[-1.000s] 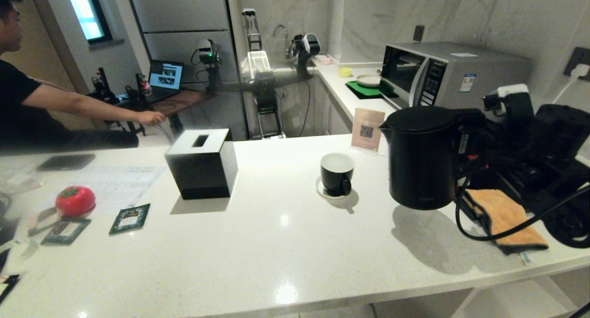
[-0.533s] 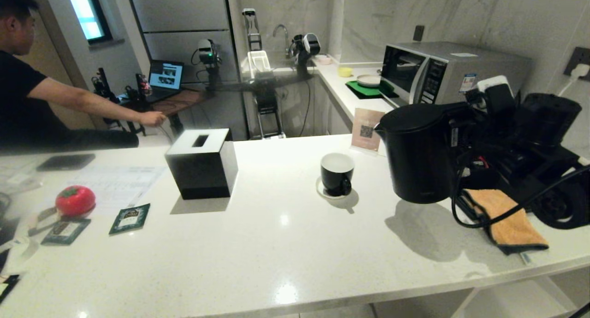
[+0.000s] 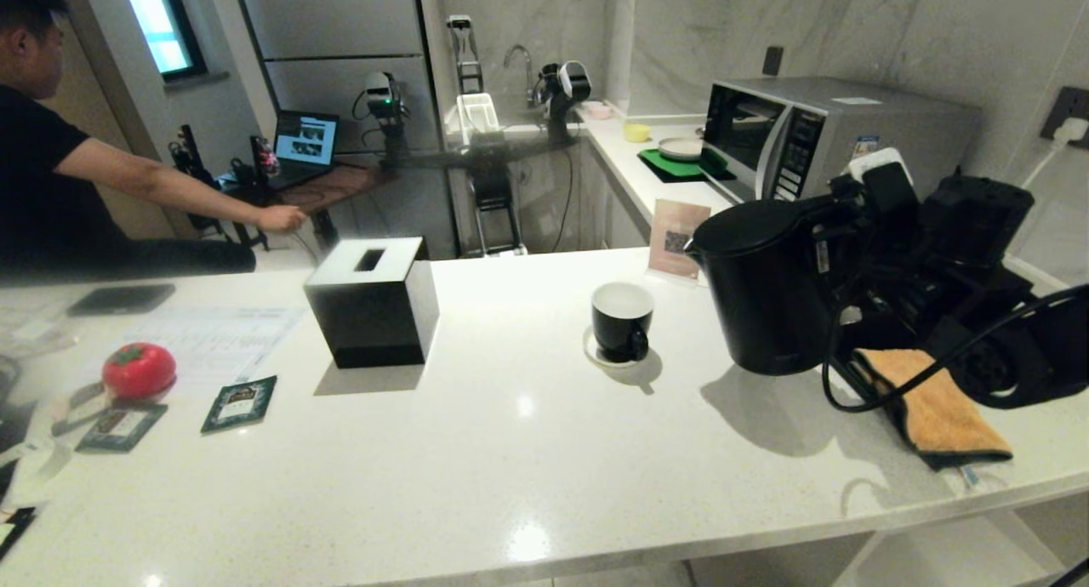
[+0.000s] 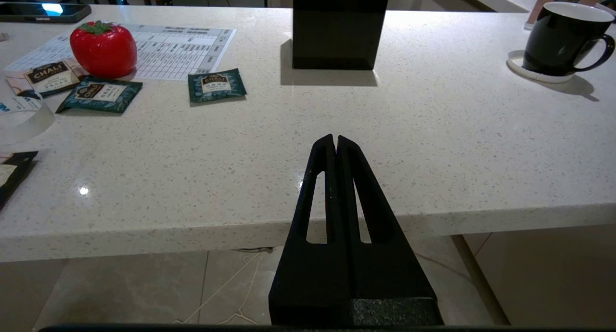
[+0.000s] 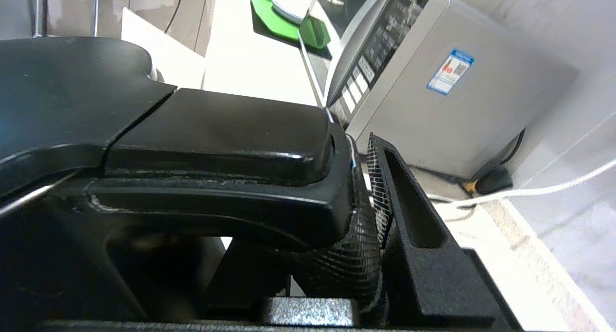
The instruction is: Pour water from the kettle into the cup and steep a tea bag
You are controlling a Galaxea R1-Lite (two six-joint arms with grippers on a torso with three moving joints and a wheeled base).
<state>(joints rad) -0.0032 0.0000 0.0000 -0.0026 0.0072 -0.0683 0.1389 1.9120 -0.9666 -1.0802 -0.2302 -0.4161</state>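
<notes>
**Mia:** Right gripper point(image 3: 838, 230) has its fingers squeezed on the handle of the kettle point(image 3: 766, 293). You can see one finger point(image 5: 409, 216) pressed right against the handle.

**Ben:** Where is the kettle?

**Mia:** Up off the counter point(image 3: 510, 451), tipped a bit, with its spout toward the cup point(image 3: 623, 319). From the cup, the kettle is at about three o'clock, near but not touching. The cup sits on its little saucer point(image 3: 595, 355).

**Ben:** Is the kettle hard to hold?

**Mia:** I think so. It is big and hard, and likely heavy if it has water inside. The handle is the best place to grab it, up high near the lid. The cup looks small and easy to knock or break.

**Ben:** And the left gripper point(image 4: 335, 142)?

**Mia:** It is closed tight with nothing in it, waiting at the near edge of the counter. The tea bag point(image 4: 215, 84) lies at about eleven o'clock from it.
</notes>
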